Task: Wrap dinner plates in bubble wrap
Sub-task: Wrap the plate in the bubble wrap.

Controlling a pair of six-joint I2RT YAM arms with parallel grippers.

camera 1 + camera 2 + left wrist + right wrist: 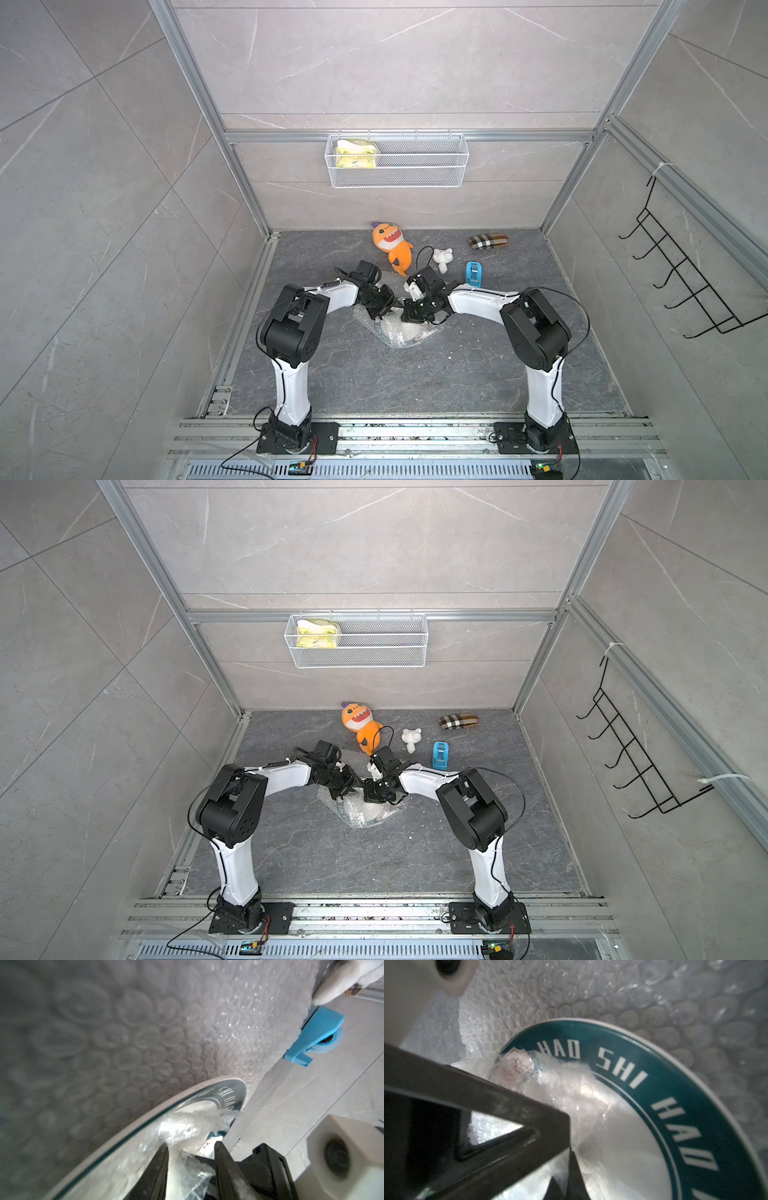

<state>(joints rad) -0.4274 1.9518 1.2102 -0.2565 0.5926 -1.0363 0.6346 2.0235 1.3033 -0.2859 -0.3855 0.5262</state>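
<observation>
Pinching a crumpled fold of bubble wrap (612, 991), the right claw (570, 1152) is clamped shut right over the plate (643, 1076). It's round and glossy, white centre, dark green lettered rim, with crinkly clear bubbles all around it. Left claw (191, 1147): jaws narrowly parted, wrap bunched between. In both top views wrap and plate lie at six o'clock of the claws. Left arm (332, 297) bends in from nine, right arm (478, 301) from three.

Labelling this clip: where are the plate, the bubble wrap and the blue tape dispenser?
plate (654, 1084): right wrist view, green rim.
bubble wrap (145, 1032): left wrist view, bubbled sheet's middle.
blue tape dispenser (473, 274): a top view, its body.
</observation>
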